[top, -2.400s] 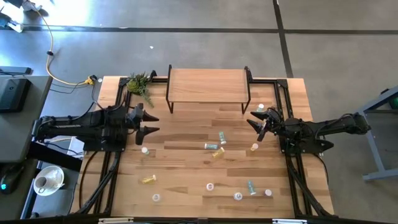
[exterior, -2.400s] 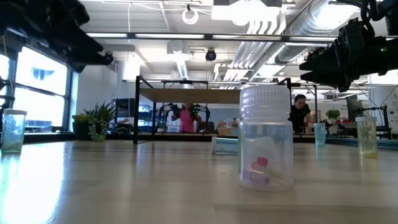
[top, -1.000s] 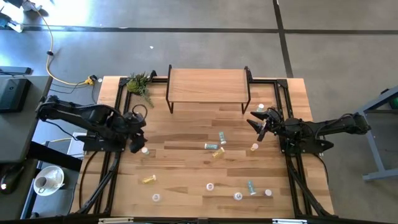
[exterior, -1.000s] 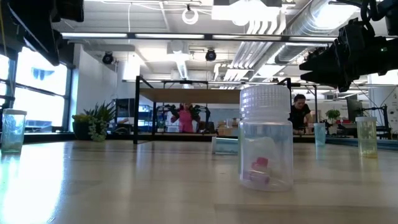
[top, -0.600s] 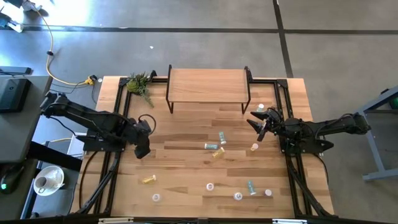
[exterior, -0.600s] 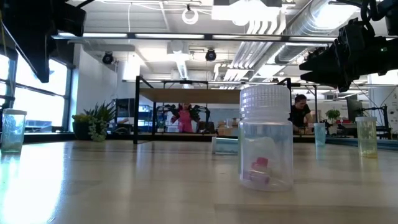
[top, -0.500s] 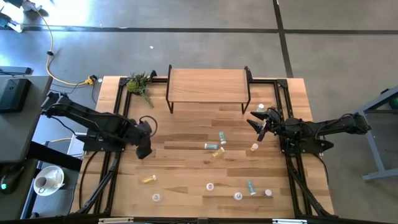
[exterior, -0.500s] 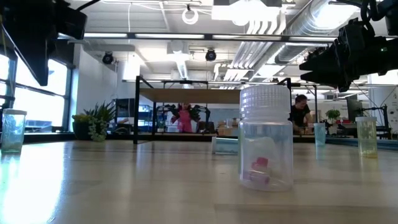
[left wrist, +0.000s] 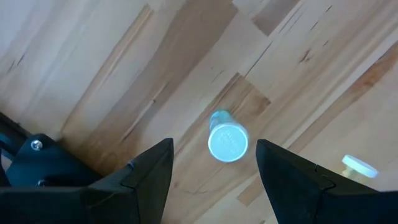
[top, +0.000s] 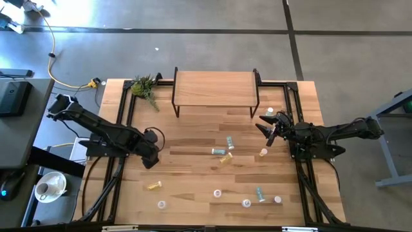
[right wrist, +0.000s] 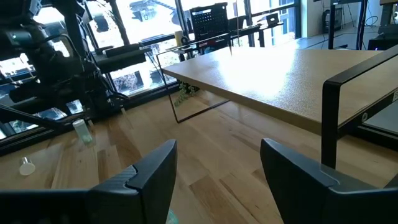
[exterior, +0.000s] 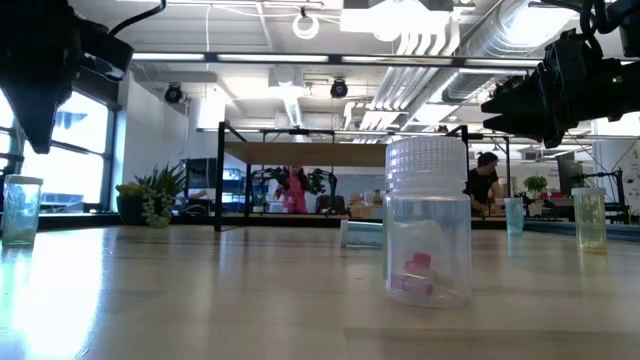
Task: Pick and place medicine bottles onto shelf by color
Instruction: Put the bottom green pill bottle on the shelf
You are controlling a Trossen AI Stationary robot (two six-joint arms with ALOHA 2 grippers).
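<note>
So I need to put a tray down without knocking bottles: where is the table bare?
The shelf top is bare. So is the strip of table between the shelf legs and the bottle cluster, and the stretch right of the yellow bottle. The front edge is crowded with bottles, and the left gripper hangs over one.

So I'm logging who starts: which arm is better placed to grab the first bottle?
Left. The left gripper points down with open fingers straddling an upright light blue bottle. The right gripper waits open near the shelf, over no bottle.
</note>
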